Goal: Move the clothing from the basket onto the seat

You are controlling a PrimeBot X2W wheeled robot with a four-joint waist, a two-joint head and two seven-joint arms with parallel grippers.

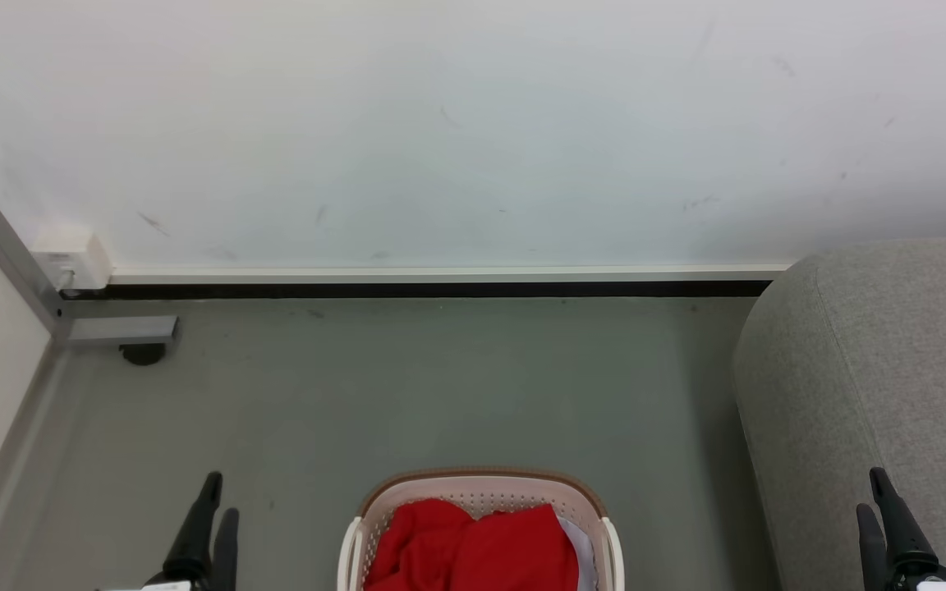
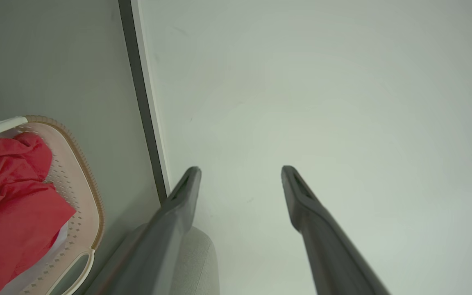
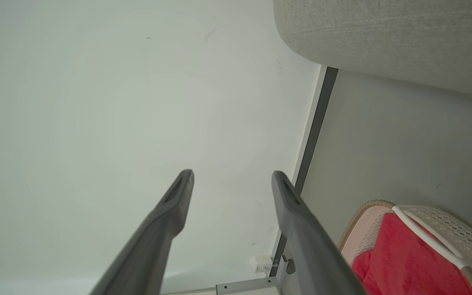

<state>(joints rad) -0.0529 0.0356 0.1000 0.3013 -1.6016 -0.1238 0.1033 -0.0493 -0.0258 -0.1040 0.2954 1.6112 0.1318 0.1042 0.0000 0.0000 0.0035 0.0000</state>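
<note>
At the bottom edge of the head view, the left hand point(image 1: 221, 495) and the right hand point(image 1: 869, 491) are hanging on either side of the basket point(image 1: 481, 474), each well apart from it and carrying nothing. Both wrist views are showing the fingers spread apart. Between the hands, the clothing point(image 1: 473, 546) is lying bunched inside the basket. To the right, the seat point(image 1: 875, 369) is standing near the basket, and the part in view is bearing no clothing. The job is looking unstarted, so the first pick is the step in hand: one hand is needing to drop into the basket and pinch a fold of red cloth. Beyond, bare floor point(image 1: 407, 386) is running to the wall point(image 1: 440, 123). The head view is cutting off the basket's near half, while the right wrist view is showing its white handle point(image 3: 424, 234) arching over the clothing
</note>
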